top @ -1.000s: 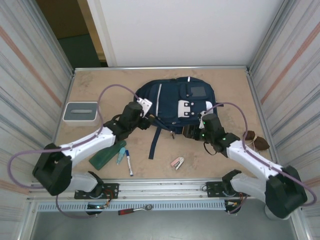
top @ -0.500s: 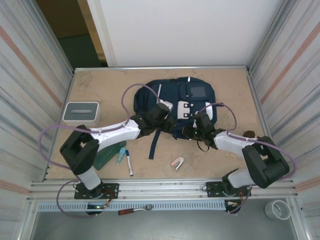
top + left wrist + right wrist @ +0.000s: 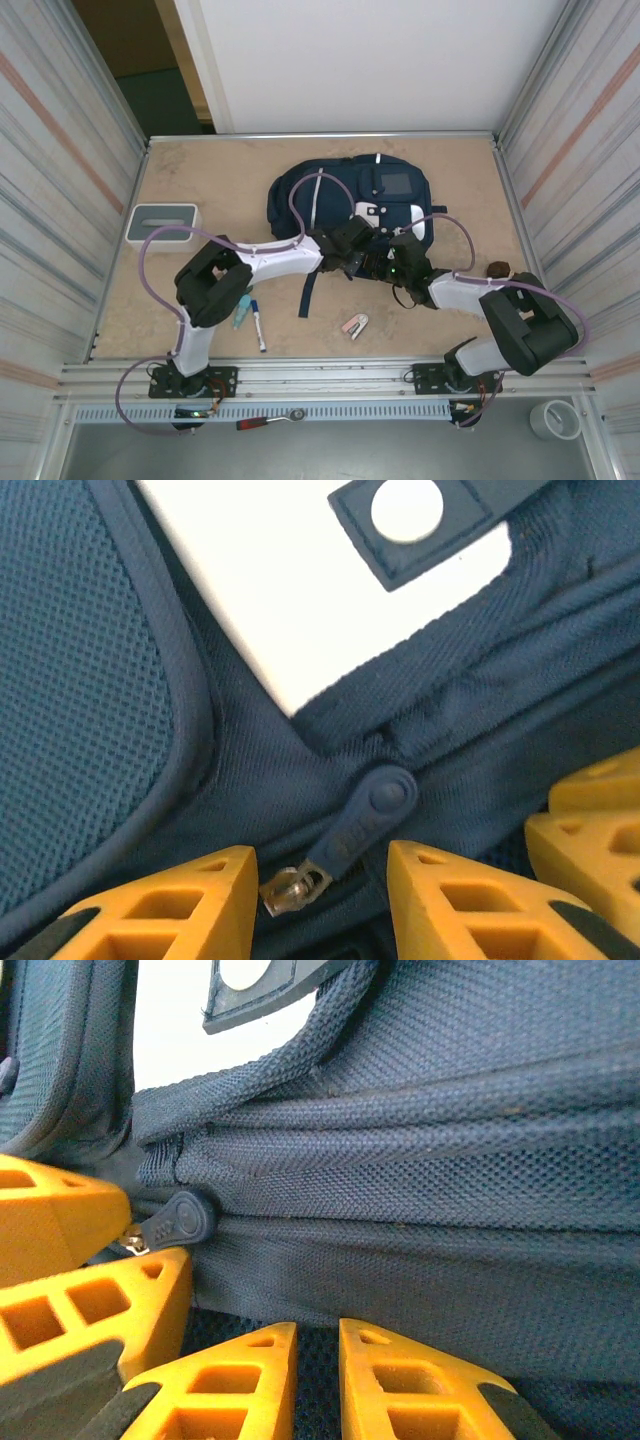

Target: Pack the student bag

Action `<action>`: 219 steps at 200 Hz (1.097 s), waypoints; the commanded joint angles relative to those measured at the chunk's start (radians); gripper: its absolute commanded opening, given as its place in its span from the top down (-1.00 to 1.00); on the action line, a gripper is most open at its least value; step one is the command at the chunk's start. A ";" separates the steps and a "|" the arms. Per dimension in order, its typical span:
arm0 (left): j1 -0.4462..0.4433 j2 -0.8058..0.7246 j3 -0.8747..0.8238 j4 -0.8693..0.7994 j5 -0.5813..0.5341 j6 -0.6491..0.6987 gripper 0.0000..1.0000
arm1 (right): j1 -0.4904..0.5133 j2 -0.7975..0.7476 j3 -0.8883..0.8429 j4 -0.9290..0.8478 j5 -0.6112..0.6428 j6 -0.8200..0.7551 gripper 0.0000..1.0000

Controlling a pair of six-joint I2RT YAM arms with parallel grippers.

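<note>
Student bag (image 3: 335,195), a large navy blue fabric backpack, lies flat on the tan table (image 3: 200,180), far middle; left gripper (image 3: 322,900) straddles its dark blue zip pull (image 3: 358,820) with narrowed jaws, grip unclear; right gripper (image 3: 318,1380) sits nearly closed against the fabric.

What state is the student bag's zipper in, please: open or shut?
Shut where visible: the student bag lies flat, and the seam beside its zipper pull is closed, no lining showing.

No text can be read anywhere. The zip pull (image 3: 362,818) on the bag (image 3: 90,680) bears raised marks, too blurred to decipher.
</note>
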State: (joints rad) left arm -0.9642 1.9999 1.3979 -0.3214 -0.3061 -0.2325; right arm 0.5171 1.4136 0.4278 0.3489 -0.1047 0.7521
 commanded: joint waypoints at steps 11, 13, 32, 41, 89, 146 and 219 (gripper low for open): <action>0.005 0.049 0.085 -0.034 -0.078 0.050 0.17 | 0.008 0.047 -0.056 -0.095 0.016 0.031 0.66; 0.004 0.051 0.090 -0.035 -0.080 0.052 0.16 | 0.008 0.047 -0.056 -0.095 0.016 0.030 0.66; 0.005 0.076 0.123 -0.049 -0.104 0.066 0.09 | 0.008 0.047 -0.063 -0.096 0.020 0.028 0.66; 0.004 0.086 0.133 -0.050 -0.107 0.072 0.08 | 0.007 0.048 -0.064 -0.097 0.019 0.025 0.67; 0.015 0.160 0.173 -0.057 -0.139 0.093 0.34 | 0.006 0.057 -0.070 -0.103 0.025 0.010 0.67; 0.038 0.074 0.147 0.020 -0.133 0.170 0.72 | 0.007 0.056 -0.085 -0.106 0.038 0.009 0.68; 0.068 -0.023 0.068 0.086 -0.002 0.157 0.92 | 0.005 0.069 -0.080 -0.108 0.048 0.007 0.69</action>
State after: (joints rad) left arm -0.9306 2.0602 1.4887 -0.3088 -0.3054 -0.0746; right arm 0.5171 1.4372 0.3943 0.4126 -0.0937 0.7517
